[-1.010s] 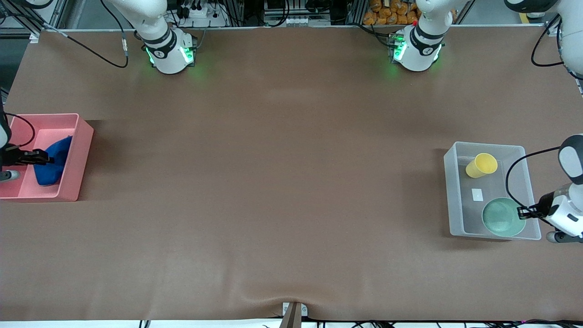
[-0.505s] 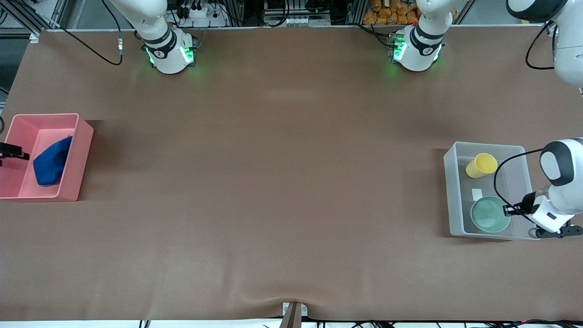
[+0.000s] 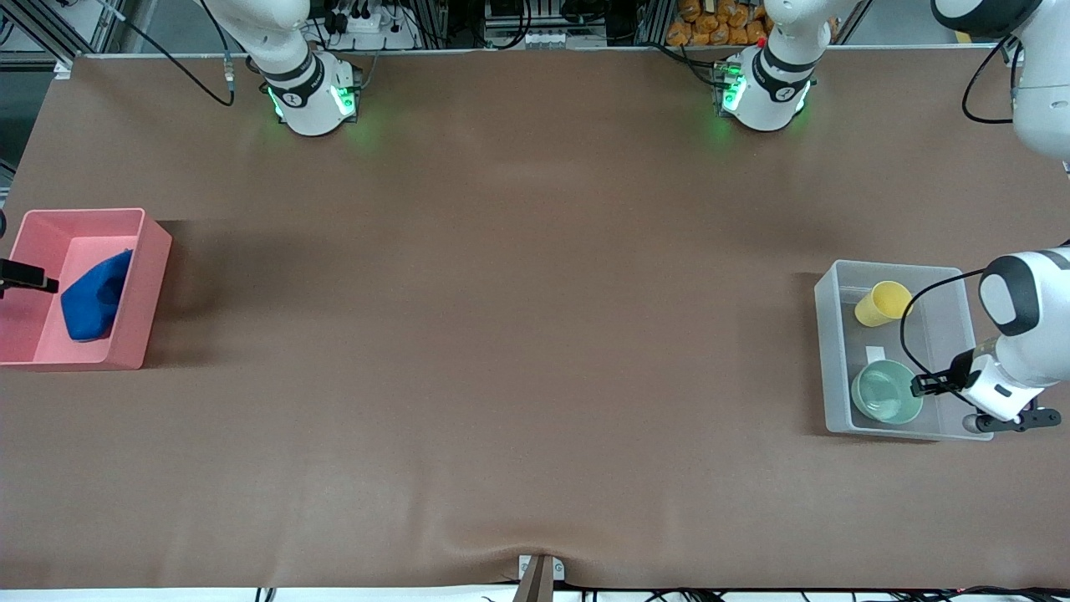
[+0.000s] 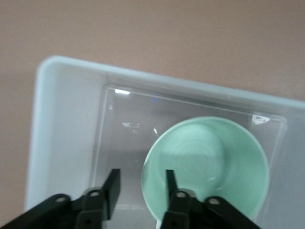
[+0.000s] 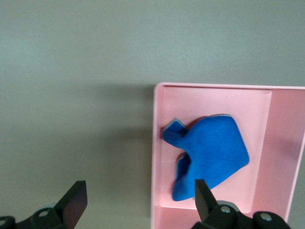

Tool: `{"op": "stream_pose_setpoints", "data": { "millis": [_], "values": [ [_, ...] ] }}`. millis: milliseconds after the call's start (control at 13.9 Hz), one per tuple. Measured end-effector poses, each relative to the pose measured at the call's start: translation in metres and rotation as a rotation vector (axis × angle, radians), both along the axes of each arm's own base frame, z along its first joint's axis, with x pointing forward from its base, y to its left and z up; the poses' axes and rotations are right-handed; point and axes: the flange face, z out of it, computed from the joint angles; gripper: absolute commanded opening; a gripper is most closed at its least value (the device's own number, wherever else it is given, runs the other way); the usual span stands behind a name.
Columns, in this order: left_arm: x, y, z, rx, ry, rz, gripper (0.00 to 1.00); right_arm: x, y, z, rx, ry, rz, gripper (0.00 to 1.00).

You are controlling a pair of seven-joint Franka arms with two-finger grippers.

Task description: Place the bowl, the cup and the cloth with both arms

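Note:
The mint green bowl sits in the clear bin, nearer the front camera than the yellow cup, which lies tilted in the same bin. My left gripper is low over the bowl's edge. In the left wrist view the left gripper is open, with the bowl's rim between its fingers. The blue cloth lies crumpled in the pink bin. My right gripper is over that bin's outer end. It shows open and empty in the right wrist view, above the cloth.
A small white label lies on the clear bin's floor between cup and bowl. The bin's wall stands close beside the left gripper's fingers. The pink bin's rim runs under the right gripper. Brown table stretches between the bins.
The left gripper and the bowl moved toward the table's middle and the bowl came down into the clear bin. The right gripper drew back from the cloth toward the table's end.

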Motion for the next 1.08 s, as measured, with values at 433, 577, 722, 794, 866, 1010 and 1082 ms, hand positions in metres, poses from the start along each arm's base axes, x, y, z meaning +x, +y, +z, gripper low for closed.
{"op": "stream_pose_setpoints", "data": {
  "millis": [433,577,722,794,866,1010,1082],
  "values": [
    [-0.009,-0.047,0.124,0.031,-0.003,-0.051,1.00,0.002,0.134,0.066,-0.035,-0.012,-0.164,1.00],
    [-0.014,-0.066,0.153,0.029,-0.011,-0.065,1.00,-0.011,0.169,0.097,-0.038,-0.016,-0.183,1.00],
    [-0.020,-0.086,0.181,0.037,-0.017,-0.089,1.00,-0.023,0.195,0.128,-0.037,-0.053,-0.162,1.00],
    [-0.025,-0.094,0.196,0.043,-0.011,-0.098,1.00,-0.031,0.207,0.141,-0.037,-0.063,-0.152,1.00],
    [-0.030,-0.102,0.210,0.050,-0.005,-0.106,1.00,-0.038,0.219,0.151,-0.038,-0.058,-0.155,1.00],
    [-0.039,-0.117,0.240,0.061,0.014,-0.122,1.00,-0.052,0.243,0.165,-0.042,-0.033,-0.154,1.00],
    [-0.043,-0.123,0.254,0.065,0.023,-0.127,1.00,-0.056,0.254,0.170,-0.043,-0.029,-0.139,1.00]
  ]
}}
